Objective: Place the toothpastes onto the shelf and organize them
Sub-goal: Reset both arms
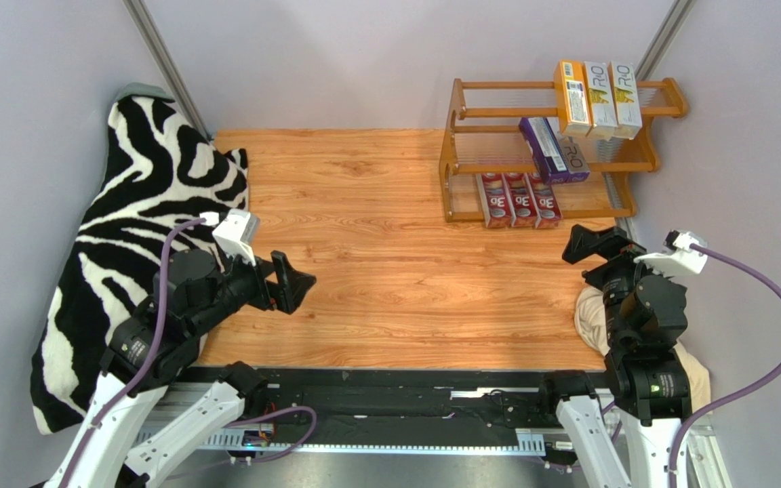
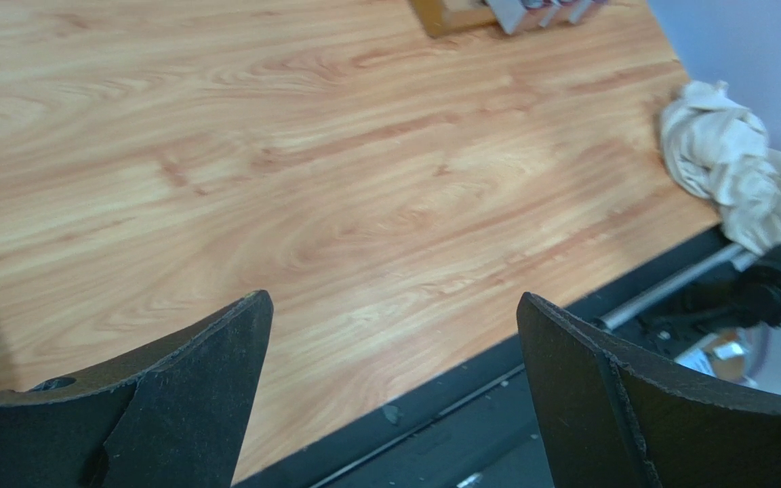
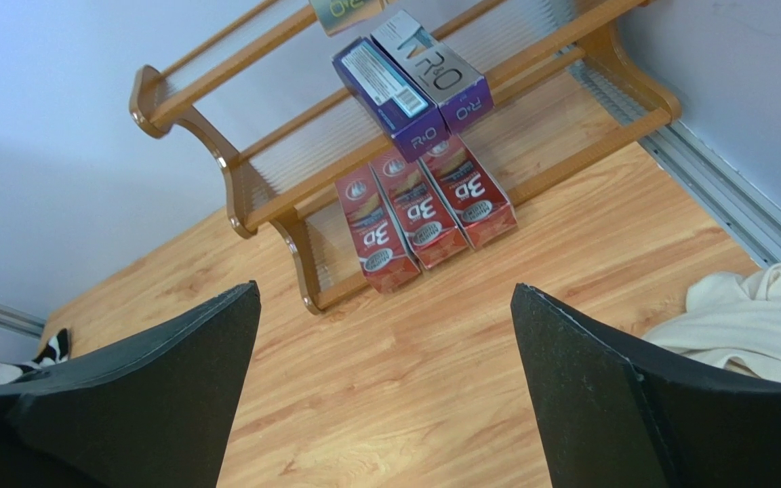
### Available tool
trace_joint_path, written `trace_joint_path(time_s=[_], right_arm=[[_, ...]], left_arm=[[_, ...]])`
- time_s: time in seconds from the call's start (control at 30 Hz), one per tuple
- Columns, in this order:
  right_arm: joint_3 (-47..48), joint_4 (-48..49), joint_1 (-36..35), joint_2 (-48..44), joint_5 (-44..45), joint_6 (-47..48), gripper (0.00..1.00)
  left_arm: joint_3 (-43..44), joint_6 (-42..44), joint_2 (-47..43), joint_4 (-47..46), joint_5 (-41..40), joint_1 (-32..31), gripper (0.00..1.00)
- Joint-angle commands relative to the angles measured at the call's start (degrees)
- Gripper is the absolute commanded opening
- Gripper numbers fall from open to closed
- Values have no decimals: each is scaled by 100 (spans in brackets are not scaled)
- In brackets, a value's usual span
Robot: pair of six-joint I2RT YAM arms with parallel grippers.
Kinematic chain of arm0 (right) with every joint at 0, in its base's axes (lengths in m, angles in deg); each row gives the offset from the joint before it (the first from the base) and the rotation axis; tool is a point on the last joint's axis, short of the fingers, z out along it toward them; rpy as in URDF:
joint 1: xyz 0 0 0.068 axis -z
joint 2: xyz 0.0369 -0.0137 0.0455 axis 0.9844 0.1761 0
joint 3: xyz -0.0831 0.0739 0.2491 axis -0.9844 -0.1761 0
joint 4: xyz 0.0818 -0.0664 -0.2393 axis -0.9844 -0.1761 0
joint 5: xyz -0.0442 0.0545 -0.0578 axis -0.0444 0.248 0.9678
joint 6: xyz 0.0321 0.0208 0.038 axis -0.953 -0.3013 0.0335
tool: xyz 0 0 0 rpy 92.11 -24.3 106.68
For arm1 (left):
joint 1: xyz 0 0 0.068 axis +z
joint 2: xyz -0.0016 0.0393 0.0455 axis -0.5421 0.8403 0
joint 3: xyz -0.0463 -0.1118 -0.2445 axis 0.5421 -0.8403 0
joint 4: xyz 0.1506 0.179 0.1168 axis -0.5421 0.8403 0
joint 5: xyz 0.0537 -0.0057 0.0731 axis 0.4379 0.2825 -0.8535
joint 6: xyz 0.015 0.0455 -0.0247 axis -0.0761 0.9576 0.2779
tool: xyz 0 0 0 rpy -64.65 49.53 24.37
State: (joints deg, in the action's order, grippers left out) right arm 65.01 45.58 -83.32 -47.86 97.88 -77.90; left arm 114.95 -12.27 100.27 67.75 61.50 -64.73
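All 8 toothpastes are seen on the shelf (image 1: 453, 163), which is set at the far right corner of the tabletop (image 1: 364, 254), close to the right wall. 3 red cartons (image 1: 518, 199) are laid side by side on the bottom tier, 2 purple cartons (image 1: 552, 148) are leaned together on the middle tier, and 3 orange-yellow and white cartons (image 1: 598, 98) are stood in a row on the top tier. No carton is seen on the tabletop itself, so the placing is judged complete; at most, the tilted purple pair could be squared up.

The left end effector (image 1: 298, 285) is held released and empty above the near left part of the tabletop. The right end effector (image 1: 598, 247) is likewise released and empty near the right edge, pointed toward the shelf.

The tabletop is finished in orange wood grain and is enclosed by pale grey walls. A zebra-striped cloth (image 1: 130, 234) is draped along the left edge, and a beige cloth (image 1: 590, 315) is bunched at the near right corner.
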Motion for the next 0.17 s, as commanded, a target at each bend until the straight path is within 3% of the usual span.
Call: trace_joint_path(time_s=[0.0, 0.13], right_arm=[[133, -101, -23, -40, -59, 224, 100], [107, -92, -23, -48, -190, 180, 100]], left_arm=[[402, 527, 290, 326, -847, -18, 99], [324, 537, 168, 107, -856, -18, 99]])
